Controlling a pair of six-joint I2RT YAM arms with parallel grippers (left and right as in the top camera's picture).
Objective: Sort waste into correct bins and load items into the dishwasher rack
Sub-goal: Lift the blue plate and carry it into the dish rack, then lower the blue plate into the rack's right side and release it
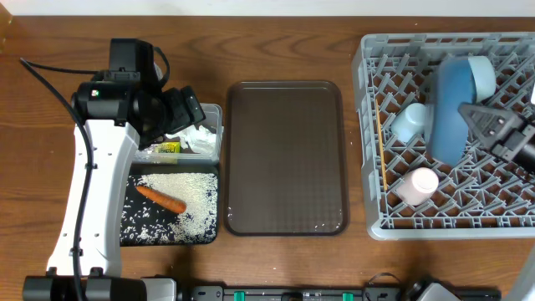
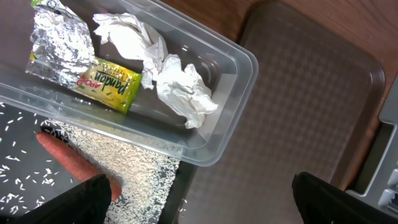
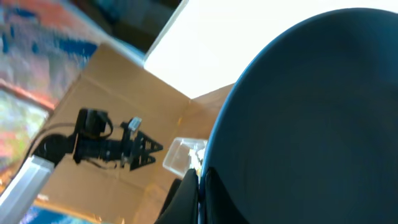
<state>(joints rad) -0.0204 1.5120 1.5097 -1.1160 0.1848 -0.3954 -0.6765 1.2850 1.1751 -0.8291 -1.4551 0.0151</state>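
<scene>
The right hand [image 1: 472, 117] is closed on the rim of the plate [image 1: 451, 109], which is held on edge above the rack [image 1: 368, 134]. In the right wrist view its fingers are seen pinched together at the plate's lower edge. The upright hold is judged to serve slotting the plate between the pegs, so that it stands without covering other items. A blue cup [image 1: 410, 121] is lodged just beside the plate on its left. A pink cup [image 1: 418, 186] is set nearer the rack's front wall.

The left hand [image 2: 200, 186] is spread wide and empty. It is hung over the tub [image 2: 242, 62]. The napkins [image 2: 180, 87] and the wrapper [image 2: 62, 50] are gathered in the tub. The carrot [image 2: 68, 158] and the rice [image 2: 137, 165] are laid on the black tray. By that split, dry litter appears to be parted from food scraps, and the sorting is judged largely done.

The brown tray [image 1: 284, 159] is placed between the bins and the rack, apart from both. Everything is carried on a dark wooden tabletop [image 1: 50, 84] with a visible grain. A pale strip is seen along its far edge. Beyond the tabletop, the right wrist view gives only a bright white area and blurred colours that cannot be made out.
</scene>
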